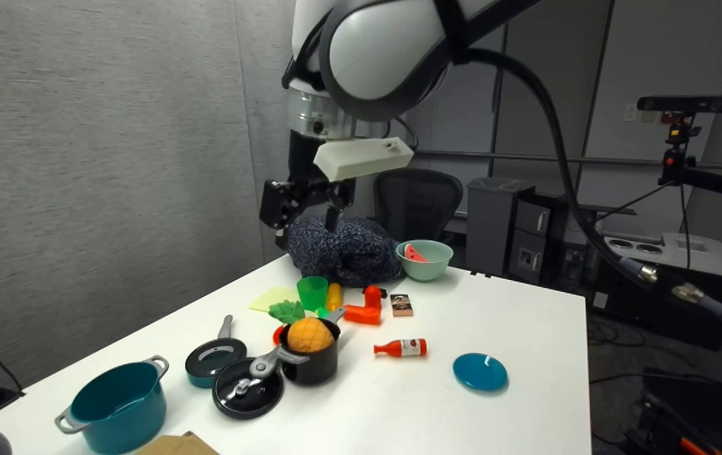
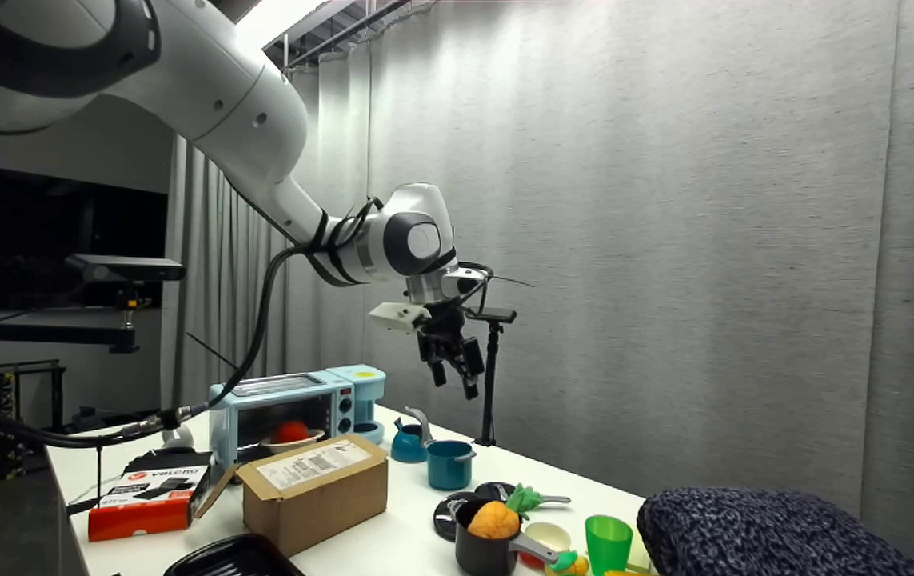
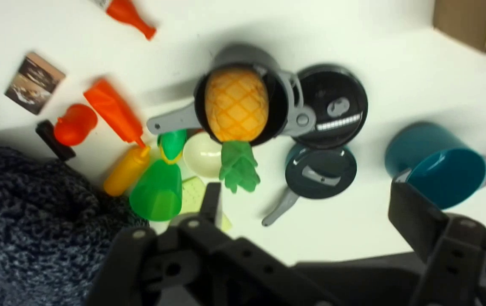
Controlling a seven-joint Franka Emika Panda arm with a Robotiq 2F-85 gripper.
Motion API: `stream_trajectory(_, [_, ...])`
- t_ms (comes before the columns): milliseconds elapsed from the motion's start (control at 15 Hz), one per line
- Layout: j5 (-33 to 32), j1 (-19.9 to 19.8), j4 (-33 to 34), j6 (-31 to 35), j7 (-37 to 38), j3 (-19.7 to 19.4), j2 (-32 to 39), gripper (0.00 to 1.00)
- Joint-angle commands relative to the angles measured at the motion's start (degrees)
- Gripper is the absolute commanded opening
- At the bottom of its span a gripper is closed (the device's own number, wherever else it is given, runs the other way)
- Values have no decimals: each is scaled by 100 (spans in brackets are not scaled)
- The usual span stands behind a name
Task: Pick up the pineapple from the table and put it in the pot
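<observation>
We have the white table [image 1: 462, 417] with a dark fuzzy bundle [image 1: 348, 253] at one edge. Well above it hangs our gripper [image 1: 306, 232], jaws parted wide. A teal pot [image 1: 124, 414] stands apart from a smaller black pot [image 1: 315, 369] — and in that black pot we see the pineapple [image 1: 310, 335], its leafy tuft [image 3: 238, 166] poking out past the rim. How deep the fruit sits, we can't quite tell.

Wrist view: nearest, down onto the pot [image 3: 247, 55].
Exterior views: farther, past the pot toward dark cloth [image 1: 348, 249] or curtain [image 2: 624, 240].
Shared: pot.
</observation>
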Motion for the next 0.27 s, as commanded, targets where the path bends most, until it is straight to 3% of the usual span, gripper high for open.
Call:
stream_trajectory(0, [247, -60, -365, -1329, -512, 313, -667, 100])
stream_trajectory(67, [39, -64, -117, -834, -168, 252, -312, 100])
stream_trajectory(200, [38, -60, -139, -957, -164, 315, -410, 100])
